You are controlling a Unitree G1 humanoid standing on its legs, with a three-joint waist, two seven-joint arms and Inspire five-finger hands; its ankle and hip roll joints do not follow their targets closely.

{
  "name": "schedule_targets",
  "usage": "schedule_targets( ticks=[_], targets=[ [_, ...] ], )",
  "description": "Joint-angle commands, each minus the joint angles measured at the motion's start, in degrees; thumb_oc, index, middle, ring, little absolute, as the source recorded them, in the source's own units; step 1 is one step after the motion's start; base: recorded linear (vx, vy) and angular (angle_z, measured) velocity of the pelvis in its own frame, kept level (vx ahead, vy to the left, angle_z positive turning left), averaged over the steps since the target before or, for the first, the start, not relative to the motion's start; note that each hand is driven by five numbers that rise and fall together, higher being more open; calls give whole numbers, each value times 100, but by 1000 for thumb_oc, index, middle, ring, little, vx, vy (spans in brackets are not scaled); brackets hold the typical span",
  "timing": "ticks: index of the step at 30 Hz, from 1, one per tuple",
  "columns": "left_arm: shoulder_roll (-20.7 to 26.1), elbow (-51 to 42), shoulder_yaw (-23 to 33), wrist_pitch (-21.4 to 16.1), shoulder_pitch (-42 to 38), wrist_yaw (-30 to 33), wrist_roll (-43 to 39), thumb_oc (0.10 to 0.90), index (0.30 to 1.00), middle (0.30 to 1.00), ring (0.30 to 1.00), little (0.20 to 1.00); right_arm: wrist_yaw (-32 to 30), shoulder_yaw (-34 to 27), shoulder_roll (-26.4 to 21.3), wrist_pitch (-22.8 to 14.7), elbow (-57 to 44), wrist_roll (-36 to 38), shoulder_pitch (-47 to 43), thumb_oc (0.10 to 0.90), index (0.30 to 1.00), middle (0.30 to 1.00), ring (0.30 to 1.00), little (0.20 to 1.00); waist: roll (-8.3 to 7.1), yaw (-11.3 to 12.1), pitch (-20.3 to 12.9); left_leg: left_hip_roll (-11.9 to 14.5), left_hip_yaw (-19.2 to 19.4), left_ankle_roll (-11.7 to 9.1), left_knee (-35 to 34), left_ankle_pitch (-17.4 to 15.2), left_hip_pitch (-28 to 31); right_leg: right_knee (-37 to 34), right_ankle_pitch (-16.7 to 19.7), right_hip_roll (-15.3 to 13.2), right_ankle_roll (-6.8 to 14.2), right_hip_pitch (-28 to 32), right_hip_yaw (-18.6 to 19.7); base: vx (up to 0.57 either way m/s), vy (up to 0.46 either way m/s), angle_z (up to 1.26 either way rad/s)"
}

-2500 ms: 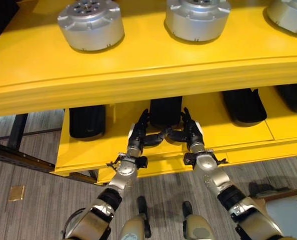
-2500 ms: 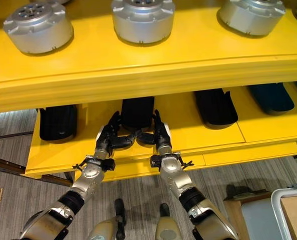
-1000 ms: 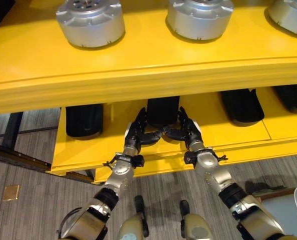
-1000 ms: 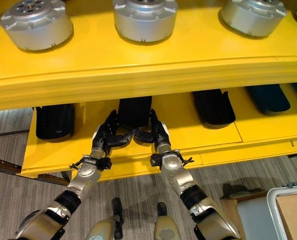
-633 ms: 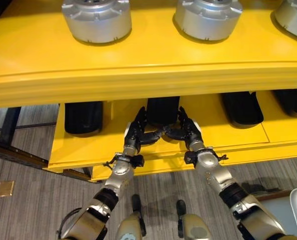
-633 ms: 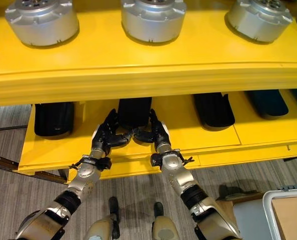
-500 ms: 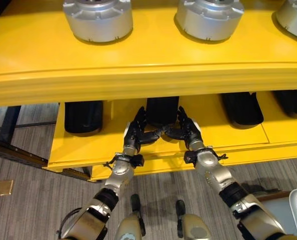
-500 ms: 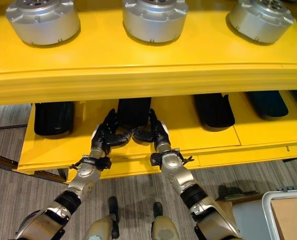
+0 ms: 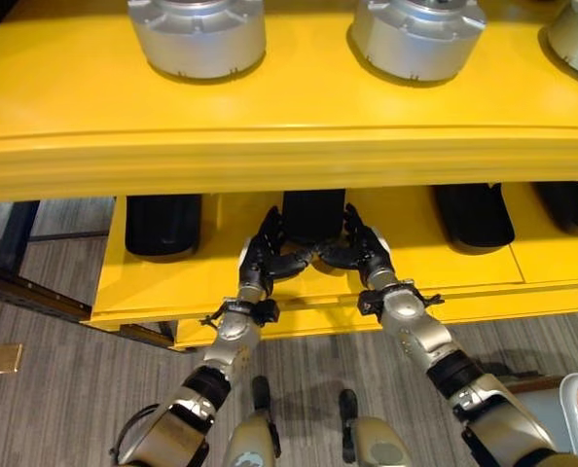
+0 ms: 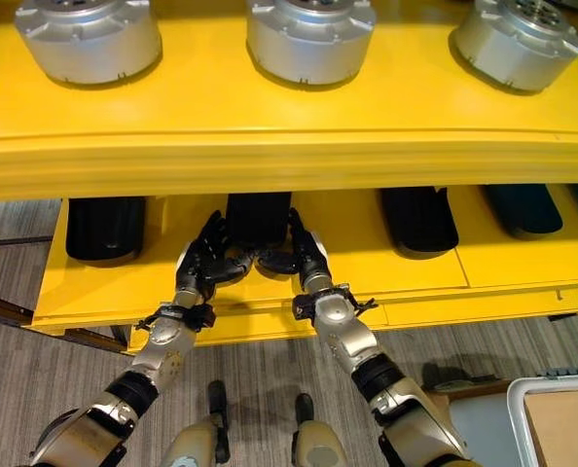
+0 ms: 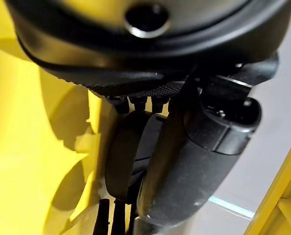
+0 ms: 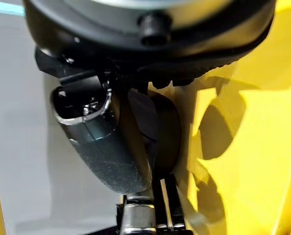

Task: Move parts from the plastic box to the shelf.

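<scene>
A black oblong part (image 9: 313, 214) lies on the lower yellow shelf (image 9: 172, 282), its far end hidden under the upper shelf. My left hand (image 9: 260, 261) stands at its left side and my right hand (image 9: 367, 255) at its right side. Both are open, with straight fingers along the part's flanks and the thumbs meeting in front of its near end. The left wrist view has the part (image 11: 120, 164) past the thumb (image 11: 184, 171). In the right wrist view the part (image 12: 162, 129) lies beside that hand's thumb (image 12: 109, 147).
More black parts lie on the lower shelf to the left (image 9: 162, 224) and right (image 9: 474, 214). Silver round parts (image 9: 197, 34) (image 9: 417, 34) stand on the upper shelf (image 9: 289, 146), which overhangs the lower one. A box's pale rim (image 10: 523, 389) shows at the lower right.
The whole picture has shifted a little, so the camera moved. Both hands stay at the sides of the middle black part with the thumbs together.
</scene>
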Motion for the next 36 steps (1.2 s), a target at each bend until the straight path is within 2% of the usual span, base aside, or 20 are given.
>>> schedule_targets(
  ticks=[1,21,29,36],
  targets=[
    [-1304,-473,-1135,98,-613,-1047,14,900,1000,1000,1000,1000,1007,901,622,-183,-791,-397,-918,900,1000,1000,1000,1000,-23,5,-5,305,-248,-60,527,-772,0,599,-521,73,-301,-202,-245,-9,-40,0],
    [-1352,-536,-1198,215,-476,-1055,-182,900,1000,1000,1000,1000,1193,886,444,-90,-823,-553,-795,900,1000,1000,1000,1000,-71,-73,15,450,-267,-140,530,-699,-16,598,-554,244,-360,-217,-232,-18,-43,0],
    [-1361,-516,-1161,294,-421,-1313,-453,900,1000,1000,1000,1000,1295,897,396,-96,-863,-685,-765,900,1000,1000,1000,1000,-62,-96,-2,458,-249,-148,499,-686,1,583,-555,250,-355,-213,-229,-8,-8,0],
    [-1421,-603,-1196,377,-349,-1551,-966,900,1000,1000,1000,1000,1446,970,354,93,-889,-881,-786,900,1000,1000,1000,1000,-74,-101,-1,476,-251,-159,491,-680,-6,579,-567,274,-362,-206,-231,-21,-26,0]
  ],
)
